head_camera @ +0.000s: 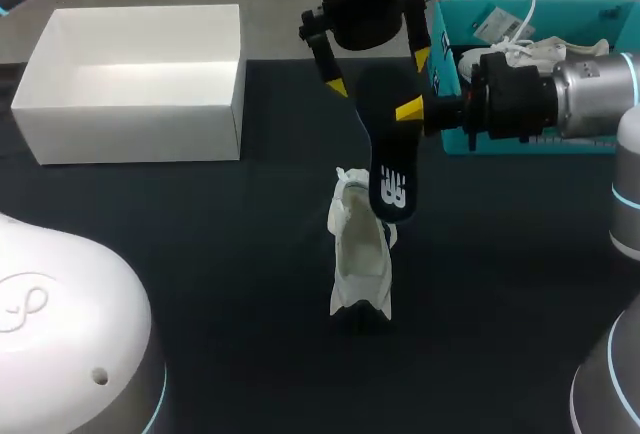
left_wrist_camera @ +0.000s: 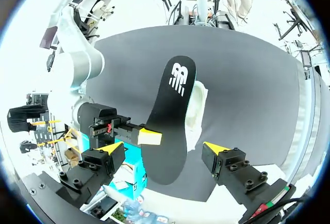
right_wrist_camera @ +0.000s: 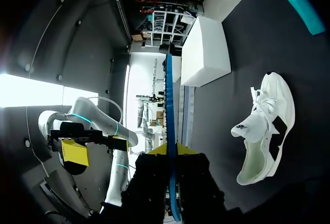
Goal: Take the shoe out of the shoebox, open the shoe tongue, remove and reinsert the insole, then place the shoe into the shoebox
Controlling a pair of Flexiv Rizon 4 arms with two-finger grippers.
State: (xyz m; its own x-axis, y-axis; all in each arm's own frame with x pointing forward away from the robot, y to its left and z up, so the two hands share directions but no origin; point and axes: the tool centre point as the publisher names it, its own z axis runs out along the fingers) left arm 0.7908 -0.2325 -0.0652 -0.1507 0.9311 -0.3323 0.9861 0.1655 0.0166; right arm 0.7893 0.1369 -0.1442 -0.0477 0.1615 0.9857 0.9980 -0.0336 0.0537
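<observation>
A white shoe (head_camera: pixel 360 254) stands on the dark table, opening upward. Just above it hangs the black insole (head_camera: pixel 390 154), with my right gripper (head_camera: pixel 410 111) shut on its side edge toward the toe end. My left gripper (head_camera: pixel 378 72) hovers over the insole's far end, fingers open. In the left wrist view the insole (left_wrist_camera: pixel 167 115) lies between the wide-open fingers of my left gripper (left_wrist_camera: pixel 164 149) without touching them, and the shoe (left_wrist_camera: pixel 199 105) shows beneath it. In the right wrist view the insole (right_wrist_camera: pixel 168 105) is seen edge-on in my right gripper (right_wrist_camera: pixel 172 150), with the shoe (right_wrist_camera: pixel 265 126) beside it.
A white open shoebox (head_camera: pixel 135 84) sits at the table's far left. At the far right a teal box (head_camera: pixel 470 29) holds another white shoe (head_camera: pixel 540 52). My left arm's base (head_camera: pixel 60 334) fills the near left corner.
</observation>
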